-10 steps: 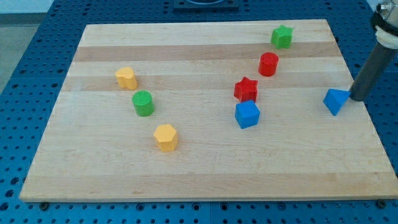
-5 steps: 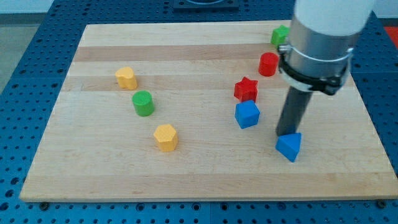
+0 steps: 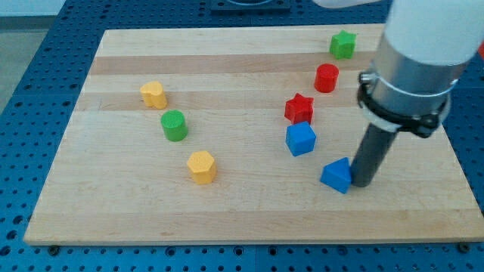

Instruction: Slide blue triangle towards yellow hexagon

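The blue triangle (image 3: 337, 175) lies on the wooden board (image 3: 249, 211) at the lower right. My tip (image 3: 361, 182) touches its right side. The yellow hexagon (image 3: 201, 166) sits at the lower middle-left of the board, well to the left of the triangle. The blue cube (image 3: 300, 139) stands between them, up and left of the triangle.
A red star (image 3: 299, 108) is just above the blue cube. A red cylinder (image 3: 326, 78) and a green star (image 3: 342, 44) are at the upper right. A green cylinder (image 3: 174, 125) and a second yellow block (image 3: 153, 94) are at the left. The arm's pale body (image 3: 416, 60) hangs over the board's right side.
My tip has pushed the blue triangle from the right edge down and left across the board. It has shifted from above the triangle to its right side. The other blocks have not moved.
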`<state>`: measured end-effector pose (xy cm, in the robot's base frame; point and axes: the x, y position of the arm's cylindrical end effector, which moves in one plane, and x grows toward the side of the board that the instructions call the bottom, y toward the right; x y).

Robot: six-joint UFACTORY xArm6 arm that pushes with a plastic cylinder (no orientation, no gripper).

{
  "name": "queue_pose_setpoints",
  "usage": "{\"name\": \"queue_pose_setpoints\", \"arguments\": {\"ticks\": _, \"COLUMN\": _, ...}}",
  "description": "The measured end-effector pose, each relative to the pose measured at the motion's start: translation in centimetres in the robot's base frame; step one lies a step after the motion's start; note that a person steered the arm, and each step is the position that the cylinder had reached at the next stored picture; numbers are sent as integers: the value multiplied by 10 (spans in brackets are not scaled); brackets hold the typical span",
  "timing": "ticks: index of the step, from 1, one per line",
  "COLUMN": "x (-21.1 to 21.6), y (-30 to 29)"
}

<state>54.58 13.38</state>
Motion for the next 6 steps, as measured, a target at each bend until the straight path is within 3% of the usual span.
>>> {"name": "queue_pose_setpoints", "arguments": {"ticks": 3, "x": -8, "y": -94}}
{"name": "queue_pose_setpoints", "arguments": {"ticks": 4, "x": 2, "y": -91}}
{"name": "queue_pose_setpoints", "arguments": {"ticks": 6, "x": 73, "y": -128}}
